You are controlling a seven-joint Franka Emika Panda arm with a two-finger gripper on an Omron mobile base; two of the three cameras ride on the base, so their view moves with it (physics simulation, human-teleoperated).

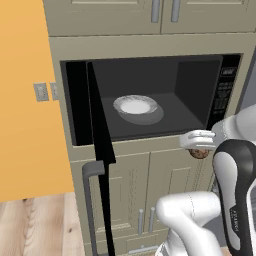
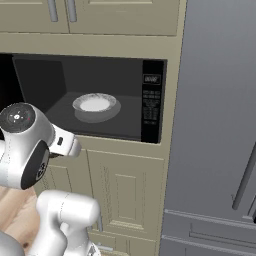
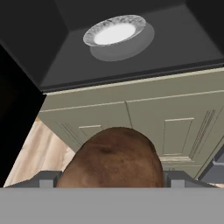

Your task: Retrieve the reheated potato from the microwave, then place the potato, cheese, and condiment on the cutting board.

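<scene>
The microwave stands open, and its dark cavity holds an empty white plate. My gripper hangs just outside the cavity's lower right corner, in front of the beige cabinet doors. It is shut on the potato, a brown mottled lump. In the hand view the potato sits between the two fingertips, with the plate up ahead. The cheese, condiment and cutting board are out of view.
The black microwave door juts out towards me on the left, its grey bar handle hanging low. A grey fridge stands to the right and an orange wall to the left. Wood floor lies below.
</scene>
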